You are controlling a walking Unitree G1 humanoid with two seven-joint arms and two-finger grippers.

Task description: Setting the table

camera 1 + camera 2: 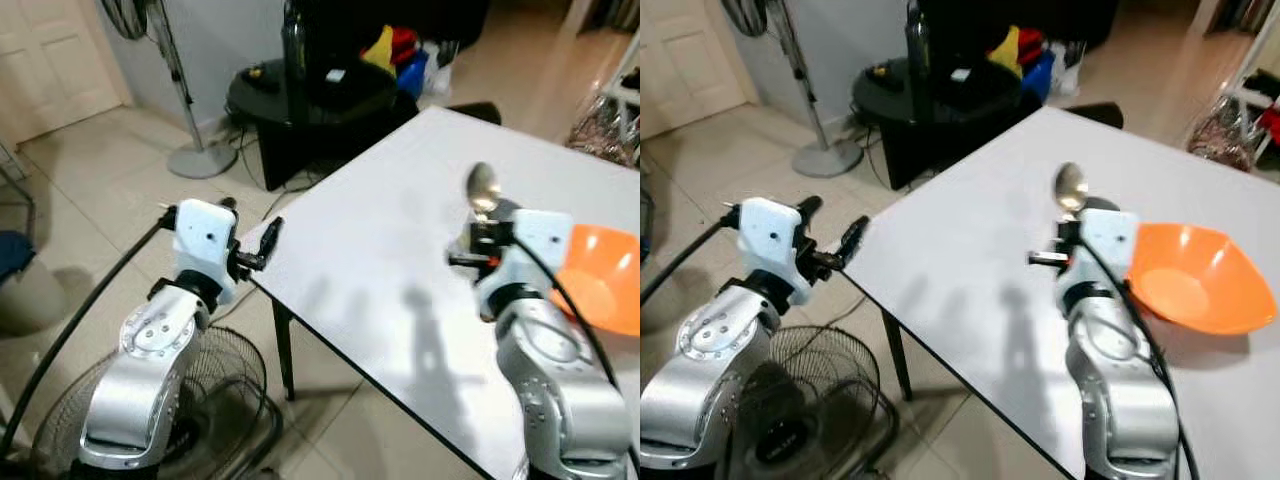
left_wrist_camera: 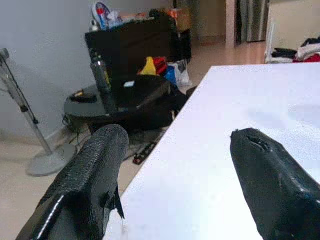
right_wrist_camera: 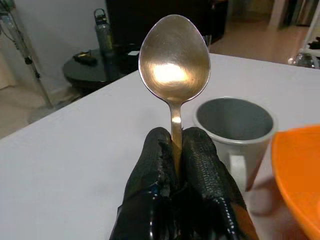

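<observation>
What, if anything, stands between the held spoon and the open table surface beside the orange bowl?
Nothing visible blocks it. The right gripper is shut on the spoon, held above the white table. A grey mug sits just past it, beside the orange bowl; the table nearer the robot looks bare.

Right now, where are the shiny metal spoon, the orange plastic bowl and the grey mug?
Shiny metal spoon (image 3: 174,60), right wrist view, on its bowl.
Orange plastic bowl (image 1: 1196,280), right eye view, on its inside.
Grey mug (image 3: 235,120), right wrist view, on its inner wall.

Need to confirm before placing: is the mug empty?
Empty as far as visible: the grey mug stands upright, its interior bare, beside the orange bowl.
</observation>
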